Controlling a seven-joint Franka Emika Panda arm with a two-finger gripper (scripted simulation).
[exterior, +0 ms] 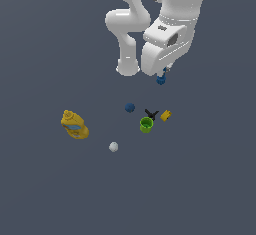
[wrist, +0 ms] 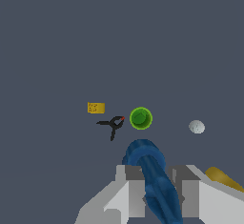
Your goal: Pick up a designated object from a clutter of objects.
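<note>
1. The tiny dark-blue knobby piece [wrist: 155,180] sits between the fingers of the gripper [wrist: 157,192], lifted off the dark grey desk [exterior: 45,189]; in the exterior view it hangs just under the white arm's hand [exterior: 161,79], at the far side of the clutter.
2. It looks light, rigid and lumpy. Its rounded, glossy-looking surface could slip, so a hold across its narrow middle seems safest.
3. The gripper is pinching this piece, one pad on each flank.
4. The arm reaches down from the far edge, wrist bent, hand pointing at the desk.
5. Left on the desk: a smooth blue ball [exterior: 130,107], a black clip-like piece [exterior: 151,113], a small yellow block [exterior: 166,115], a green cup [exterior: 146,124], a whitish ball [exterior: 113,147], and a yellow bottle [exterior: 75,125] well apart on the exterior view's left.
</note>
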